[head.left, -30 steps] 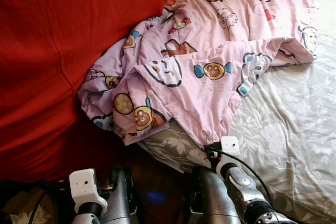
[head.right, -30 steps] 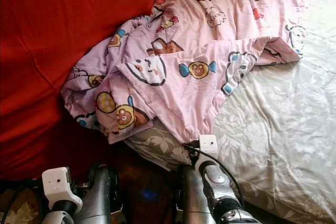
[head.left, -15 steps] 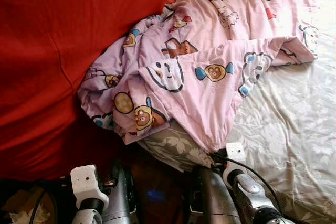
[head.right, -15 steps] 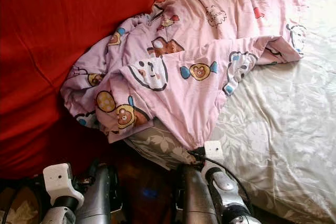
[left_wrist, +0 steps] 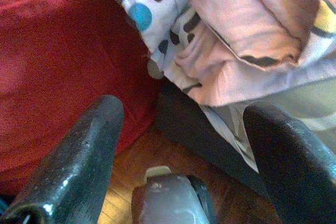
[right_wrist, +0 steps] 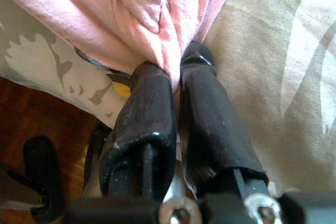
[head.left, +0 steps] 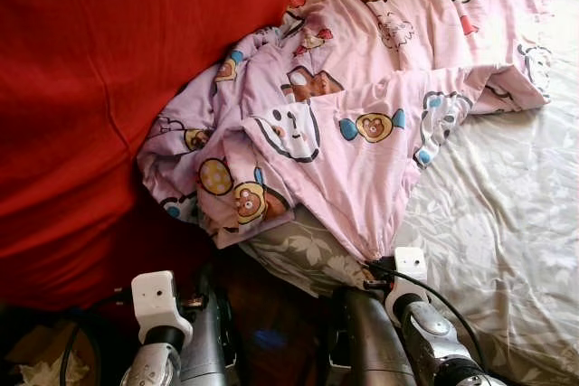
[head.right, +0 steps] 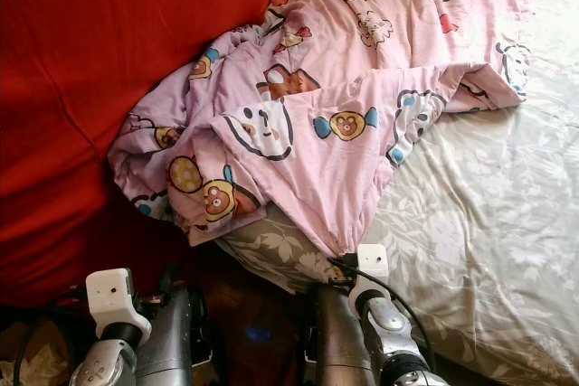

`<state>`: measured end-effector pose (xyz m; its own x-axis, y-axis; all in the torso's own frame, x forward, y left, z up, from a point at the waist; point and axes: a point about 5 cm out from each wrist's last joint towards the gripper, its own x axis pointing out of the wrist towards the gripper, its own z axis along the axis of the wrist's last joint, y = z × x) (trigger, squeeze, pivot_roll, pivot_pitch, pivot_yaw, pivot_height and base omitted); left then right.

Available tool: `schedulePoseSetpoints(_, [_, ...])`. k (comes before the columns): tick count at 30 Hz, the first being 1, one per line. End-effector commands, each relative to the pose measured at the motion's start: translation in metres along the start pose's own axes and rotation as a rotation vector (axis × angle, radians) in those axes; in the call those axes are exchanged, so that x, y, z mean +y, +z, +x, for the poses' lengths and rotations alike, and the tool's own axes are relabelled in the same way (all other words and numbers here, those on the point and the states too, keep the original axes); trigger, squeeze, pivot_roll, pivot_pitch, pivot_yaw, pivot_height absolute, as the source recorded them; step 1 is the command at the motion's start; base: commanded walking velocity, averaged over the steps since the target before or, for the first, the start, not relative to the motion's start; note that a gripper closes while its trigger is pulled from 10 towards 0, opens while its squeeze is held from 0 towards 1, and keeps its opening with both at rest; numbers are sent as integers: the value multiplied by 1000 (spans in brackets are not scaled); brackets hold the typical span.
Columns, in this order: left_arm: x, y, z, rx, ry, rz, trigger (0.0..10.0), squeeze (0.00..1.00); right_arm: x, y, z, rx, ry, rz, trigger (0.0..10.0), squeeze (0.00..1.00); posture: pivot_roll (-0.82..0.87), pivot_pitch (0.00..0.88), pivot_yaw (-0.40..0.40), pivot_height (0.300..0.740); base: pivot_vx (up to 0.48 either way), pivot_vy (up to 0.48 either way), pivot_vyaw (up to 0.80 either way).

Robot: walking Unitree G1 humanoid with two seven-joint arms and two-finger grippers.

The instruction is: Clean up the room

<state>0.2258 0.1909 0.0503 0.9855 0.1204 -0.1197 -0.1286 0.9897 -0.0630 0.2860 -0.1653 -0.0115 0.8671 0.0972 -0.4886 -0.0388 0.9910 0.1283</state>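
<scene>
A pink cartoon-print blanket (head.left: pixel 362 124) lies crumpled across the bed, its lower corner hanging at the mattress's near edge. My right gripper (right_wrist: pixel 176 74) is shut on that corner, a fold of pink cloth pinched between its two black fingers (right_wrist: pixel 152 108). In the head views the right arm (head.left: pixel 412 300) reaches up to the blanket's tip. My left gripper (left_wrist: pixel 178 129) is open, held low beside the bed with the blanket's bunched edge (left_wrist: pixel 236 40) just ahead of it and nothing between its fingers (left_wrist: pixel 79 161).
A large red cover (head.left: pixel 99 88) drapes the left side. The bed sheet (head.left: pixel 507 223) is grey-white with a leaf pattern. Dark wooden floor (head.left: pixel 271 323) shows between the arms. A box with crumpled paper (head.left: pixel 41 363) sits at the bottom left.
The right gripper has drawn the blanket's corner a little toward me and down. The left arm has shifted slightly.
</scene>
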Motion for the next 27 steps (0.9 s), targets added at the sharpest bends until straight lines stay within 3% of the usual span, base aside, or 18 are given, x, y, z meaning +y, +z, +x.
schedulePoseSetpoints(1, [5, -10, -3, 37, 17, 4, 10000, 0, -16, -11, -7, 26, -47, 33, 0, 0, -20, 244, -50, 595, 0, 0, 0])
schedulePoseSetpoints(5, [7, -10, 3, 33, 14, 17, 10000, 0, -24, -9, -8, 9, -56, 36, 0, 0, -32, 218, -33, 595, 0, 0, 0])
schedulePoseSetpoints(10, [10, -4, 15, 12, 8, 30, 10000, 0, -11, 8, -3, -102, -39, -2, 0, 0, -46, 199, -6, 595, 0, 0, 0])
schedulePoseSetpoints(17, [10, -4, 17, 8, 4, 36, 10000, 0, -7, 19, -2, -172, -44, -28, 0, 0, -57, 189, 6, 595, 0, 0, 0])
schedulePoseSetpoints(18, [10, -5, 18, 9, 1, 39, 10000, 0, -12, 21, -4, -205, -58, -20, 8627, 0, -61, 192, 10, 595, 0, 0, 0])
schedulePoseSetpoints(19, [10, -6, 18, 10, 1, 39, 10000, 0, -13, 22, -5, -212, -62, -16, 8627, 0, -61, 192, 10, 595, 0, 0, 0])
schedulePoseSetpoints(20, [10, -6, 17, 11, -1, 40, 10000, 0, -15, 22, -6, -225, -67, -6, 10000, 0, -63, 186, 12, 595, 0, 0, 0])
schedulePoseSetpoints(23, [11, -8, 17, 15, -1, 41, 10000, 0, -17, 24, -7, -257, -62, 25, 10000, 0, -64, 191, 15, 595, 0, 0, 0])
schedulePoseSetpoints(27, [14, -12, 16, 30, 5, 46, 10000, 0, -16, 26, -7, -256, -76, -22, 10000, 0, -60, 189, 19, 610, 0, 0, 0])
